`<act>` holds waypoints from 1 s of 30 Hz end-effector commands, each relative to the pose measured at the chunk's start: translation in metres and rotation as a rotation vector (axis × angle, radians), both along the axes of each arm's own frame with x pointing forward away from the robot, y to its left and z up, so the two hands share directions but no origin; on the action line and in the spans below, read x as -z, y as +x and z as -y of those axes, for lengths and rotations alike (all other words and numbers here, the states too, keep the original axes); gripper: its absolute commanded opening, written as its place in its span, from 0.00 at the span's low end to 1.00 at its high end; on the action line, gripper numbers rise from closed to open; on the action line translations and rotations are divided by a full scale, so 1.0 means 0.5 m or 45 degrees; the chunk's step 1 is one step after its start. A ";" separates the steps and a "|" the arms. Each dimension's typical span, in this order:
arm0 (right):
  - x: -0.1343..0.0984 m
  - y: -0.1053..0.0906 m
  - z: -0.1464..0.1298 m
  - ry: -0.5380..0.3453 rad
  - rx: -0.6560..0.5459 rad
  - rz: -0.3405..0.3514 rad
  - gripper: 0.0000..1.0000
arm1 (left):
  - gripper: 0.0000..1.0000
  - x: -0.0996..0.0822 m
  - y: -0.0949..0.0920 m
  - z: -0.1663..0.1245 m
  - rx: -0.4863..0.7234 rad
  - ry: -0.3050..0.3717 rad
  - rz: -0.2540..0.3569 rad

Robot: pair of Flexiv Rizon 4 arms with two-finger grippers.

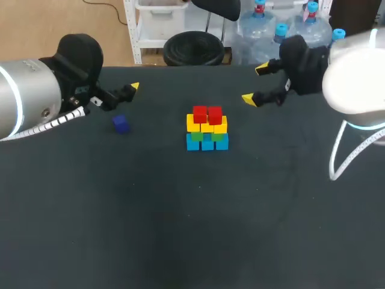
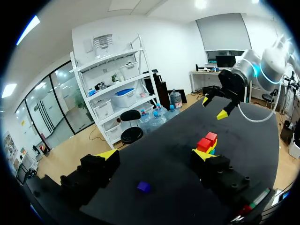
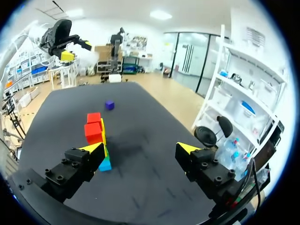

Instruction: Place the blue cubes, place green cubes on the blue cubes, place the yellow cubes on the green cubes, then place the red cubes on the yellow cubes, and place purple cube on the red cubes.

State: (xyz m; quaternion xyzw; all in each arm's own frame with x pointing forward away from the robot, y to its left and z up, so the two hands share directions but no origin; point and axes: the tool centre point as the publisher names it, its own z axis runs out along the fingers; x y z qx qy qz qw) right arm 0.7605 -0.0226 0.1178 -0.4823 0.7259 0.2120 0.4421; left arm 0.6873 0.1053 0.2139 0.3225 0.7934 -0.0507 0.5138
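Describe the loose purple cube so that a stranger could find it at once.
On the dark table, a stack of coloured cubes stands near the middle. Off to its left, well apart, lies the purple cube. It is the only cube standing alone, and the only purple one.

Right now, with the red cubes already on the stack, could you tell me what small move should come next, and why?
Probably lower the left gripper onto the purple cube. It is the only loose cube, it lies just ahead of that open gripper, and the red cubes sit uppermost with nothing on them.
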 end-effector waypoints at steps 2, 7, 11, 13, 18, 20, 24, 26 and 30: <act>0.003 -0.006 0.001 0.059 0.002 0.038 1.00 | 1.00 0.003 0.001 0.003 -0.005 -0.001 0.006; 0.003 -0.006 0.001 0.059 0.002 0.038 1.00 | 1.00 0.003 0.001 0.003 -0.005 -0.001 0.006; 0.003 -0.006 0.001 0.059 0.002 0.038 1.00 | 1.00 0.003 0.001 0.003 -0.005 -0.001 0.006; 0.003 -0.006 0.001 0.059 0.002 0.038 1.00 | 1.00 0.003 0.001 0.003 -0.005 -0.001 0.006; 0.003 -0.006 0.001 0.059 0.002 0.038 1.00 | 1.00 0.011 -0.006 -0.020 -0.030 0.080 -0.024; 0.003 -0.006 0.001 0.059 0.002 0.038 1.00 | 1.00 0.025 -0.005 -0.030 0.030 0.198 -0.129; 0.003 -0.006 0.001 0.059 0.002 0.038 1.00 | 1.00 0.022 0.009 -0.043 0.209 0.503 -0.298; 0.003 -0.006 0.001 0.059 0.002 0.038 1.00 | 1.00 0.013 0.026 -0.046 0.280 0.590 -0.416; 0.003 -0.006 0.001 0.059 0.002 0.038 1.00 | 1.00 0.036 0.048 -0.045 0.344 0.644 -0.786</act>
